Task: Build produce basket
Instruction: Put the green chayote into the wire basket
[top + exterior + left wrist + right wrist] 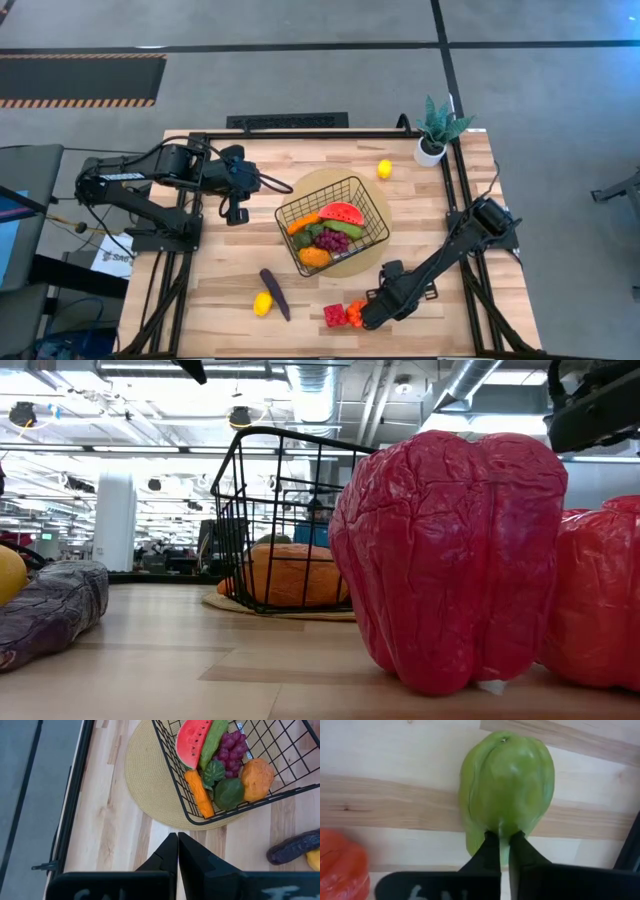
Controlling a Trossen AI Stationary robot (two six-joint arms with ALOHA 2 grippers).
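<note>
The black wire basket [345, 200] stands on a round tan mat at the table's middle. It holds a watermelon slice [192, 742], a carrot [199, 795], grapes, green pieces and an orange [257, 779]. My left gripper [177, 836] is shut and hangs over bare wood left of the basket [235, 215]. My right gripper [368, 320] is at the near edge, right of a red pepper [335, 315] and an orange pepper [356, 308]. It is shut and empty over a green pepper [507, 785]. An eggplant [275, 293] and a lemon [262, 304] lie near the front. My right gripper has nothing between its two fingers [489, 851], which are over the green pepper's narrow end [504, 831] nearest my wrist. The fingers lie along the pepper's length. The rest of it stretches away from the fingertips over the wooden planks.
A second lemon [384, 168] lies far right of the basket, and a potted plant [435, 130] stands at the far right corner. In the low view the red pepper [450, 560] fills the foreground before the basket [290, 520]. A black frame rims the table.
</note>
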